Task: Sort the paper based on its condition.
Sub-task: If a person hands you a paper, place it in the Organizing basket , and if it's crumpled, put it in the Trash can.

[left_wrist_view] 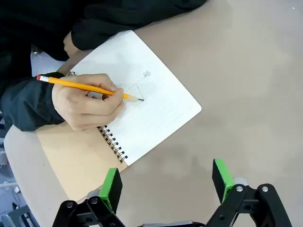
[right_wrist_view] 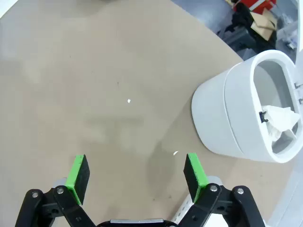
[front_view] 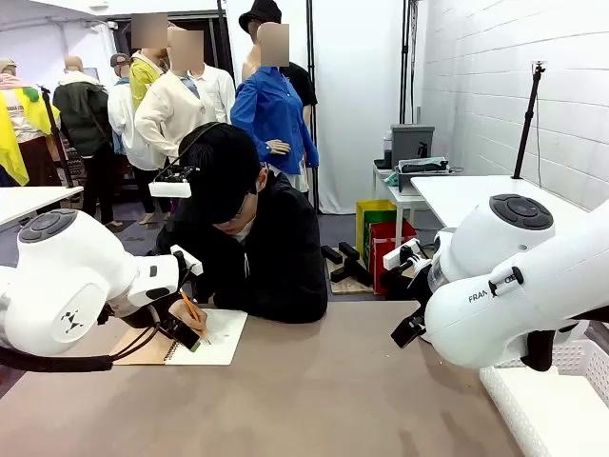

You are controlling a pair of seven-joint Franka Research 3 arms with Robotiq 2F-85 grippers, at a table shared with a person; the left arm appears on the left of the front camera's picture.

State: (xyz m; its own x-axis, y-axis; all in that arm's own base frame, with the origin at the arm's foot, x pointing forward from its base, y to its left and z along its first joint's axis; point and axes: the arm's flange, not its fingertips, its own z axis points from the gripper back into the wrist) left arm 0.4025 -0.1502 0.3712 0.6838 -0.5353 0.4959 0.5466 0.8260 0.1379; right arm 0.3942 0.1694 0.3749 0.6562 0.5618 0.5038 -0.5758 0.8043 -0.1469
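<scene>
A spiral notebook [left_wrist_view: 156,109] lies open on the table, its top white page bound in and its brown cover [left_wrist_view: 75,156] folded out beside it. A person's hand [left_wrist_view: 87,106] presses a yellow pencil [left_wrist_view: 90,88] to that page, where faint pencil marks show. My left gripper [left_wrist_view: 166,184] hovers open just off the notebook's near corner, nothing between its green pads; it also appears beside the notebook as the left gripper [front_view: 187,335]. My right gripper [right_wrist_view: 136,175] hangs open over bare tabletop. A crumpled white piece, seemingly paper [right_wrist_view: 280,120], lies inside a round white bin [right_wrist_view: 222,118].
The person in black [front_view: 257,248] leans over the table's far edge at the left. A white lattice basket [front_view: 557,405] stands at the front right corner. The tabletop [front_view: 314,400] is brown. Stands and boxes are behind the table.
</scene>
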